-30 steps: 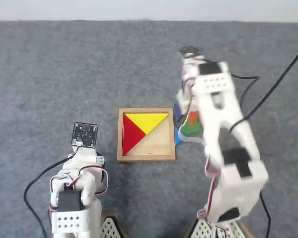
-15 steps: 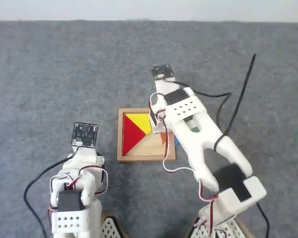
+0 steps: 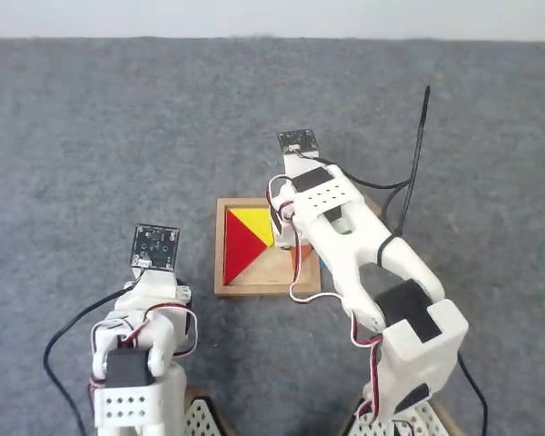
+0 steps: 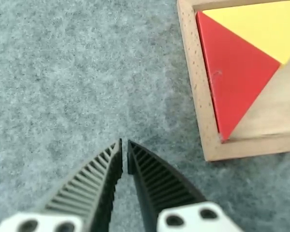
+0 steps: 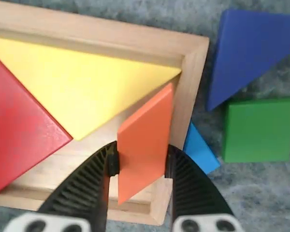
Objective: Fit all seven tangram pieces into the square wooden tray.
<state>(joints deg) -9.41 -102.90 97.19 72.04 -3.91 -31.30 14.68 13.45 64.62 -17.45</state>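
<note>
My right gripper (image 5: 140,157) is clamped on the orange parallelogram (image 5: 145,130), one finger on each long side. It hangs over the bare floor of the tray (image 5: 192,72), its slanted end close to the yellow triangle (image 5: 82,77). I judge this to be the placing of the third piece, with the red triangle (image 5: 19,130) already seated. The next move calls for lowering it flat, snug to the yellow edge and the near wall. That wall is tight: my outer finger sits over the rim, so I expect to let go slightly high. Inward, the bare wood leaves room. Outside that wall lie the light blue piece (image 5: 199,152), just beside it, then the green square (image 5: 258,130) and the dark blue triangle (image 5: 251,48). My left gripper (image 4: 124,145) is closed on nothing, over carpet outside the tray's red side.
</note>
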